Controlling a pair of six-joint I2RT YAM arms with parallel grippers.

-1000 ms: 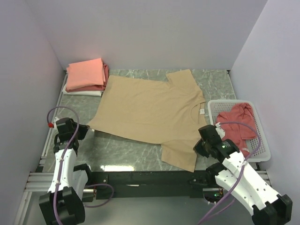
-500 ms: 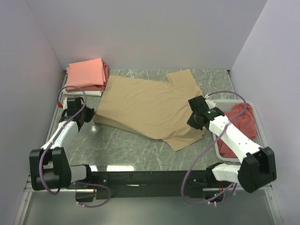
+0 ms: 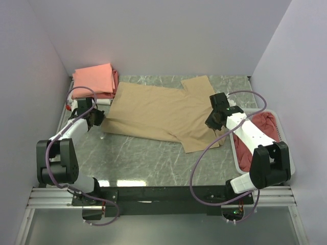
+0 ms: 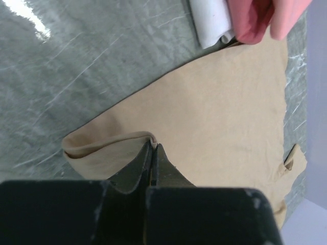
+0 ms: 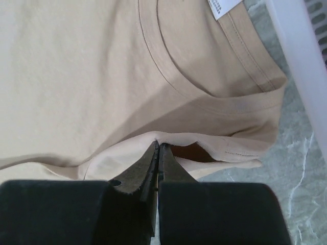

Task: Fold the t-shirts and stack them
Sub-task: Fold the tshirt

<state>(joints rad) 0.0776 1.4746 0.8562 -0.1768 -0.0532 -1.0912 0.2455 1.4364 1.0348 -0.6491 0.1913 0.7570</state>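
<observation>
The left gripper (image 4: 153,149) is pinched on a hem corner of the tan cotton short-sleeved t-shirt (image 3: 153,115). The right gripper (image 5: 158,149) is pinched on the shirt's shoulder edge just below the collar (label beyond the tips), with the cloth spread on the table between them. Risk: each pinch takes only a thin edge, so unequal pull could slip it free or skew the fold. Just right of the right gripper, the white slatted plastic basket (image 5: 294,61) holds a crumpled dusty-red t-shirt (image 3: 264,124).
</observation>
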